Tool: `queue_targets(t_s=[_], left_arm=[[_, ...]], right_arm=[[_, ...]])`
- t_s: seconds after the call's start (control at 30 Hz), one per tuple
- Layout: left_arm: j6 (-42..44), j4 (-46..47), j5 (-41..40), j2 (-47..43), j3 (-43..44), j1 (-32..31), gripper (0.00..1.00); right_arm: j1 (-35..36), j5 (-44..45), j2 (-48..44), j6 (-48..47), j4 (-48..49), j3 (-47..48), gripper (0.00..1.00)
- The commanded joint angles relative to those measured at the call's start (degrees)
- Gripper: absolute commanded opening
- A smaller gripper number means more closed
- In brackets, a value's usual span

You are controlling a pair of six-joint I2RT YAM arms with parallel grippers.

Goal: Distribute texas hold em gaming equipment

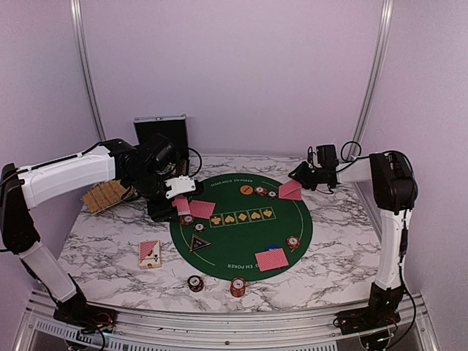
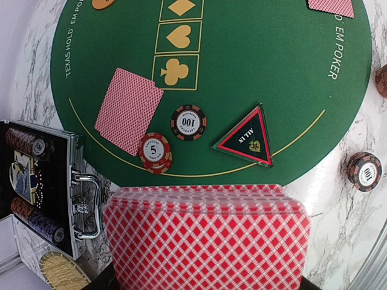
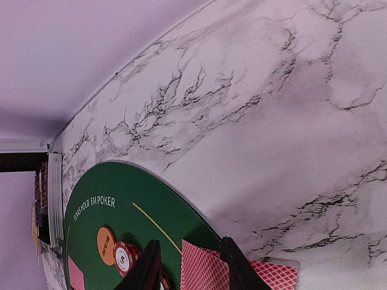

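The right end effector stands with its jaws parted over a red-backed playing card tilted up at the far right rim of the round green felt mat. A strip of green shows between one finger and the card's edge, so nothing is clamped. A second red-backed card lies just beside the first, partly on the white marble worktop.

The left end effector is closed on the thick deck of red-backed cards, held above the mat's left edge. Below it lie one dealt card, a red-white chip marked 5, a dark chip marked 100 and the triangular black all-in button.

The step looks like dealing to the right-hand seat. To finish it well, the right arm should rise straight up before pulling back, so neither finger drags the card off the felt. The outer card seems to need a nudge inward. The left grip should stay firm and level, so that only the top card can be drawn from the deck.
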Motion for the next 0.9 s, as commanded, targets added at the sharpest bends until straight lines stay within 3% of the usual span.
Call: queue_targets(t_s=[0.0,0.37,0.57,0.7,0.87], left_arm=[[-0.65,-0.04,0.57,-1.12,-0.01,-0.25,0.00],[-0.73,-0.28,0.82,-0.69,0.49,-0.24,0.00],[-0.83,-0.39,0.83,-0.77,0.41,-0.20,0.00],[-0.74,-0.40,0.56,-0.90,0.41,-0.24,0.00],[-0.70,-0.31,0.30,-0.76,0.65,-0.20,0.00]], right_arm=[[0.41,3.40,-1.27,-3.12,-4.07,1.80,0.40],[0.41,9.96,-5.61,-6.40,-10.25,1.21,0.76],[0.41,12.19,-8.89,-6.97,-12.14,-0.22,0.81],[1.42,7.92,-14.11,-4.82,-8.92,-5.13,0.85],[6.03,-4.54,-19.82,0.90,-0.86,-11.70,0.89]])
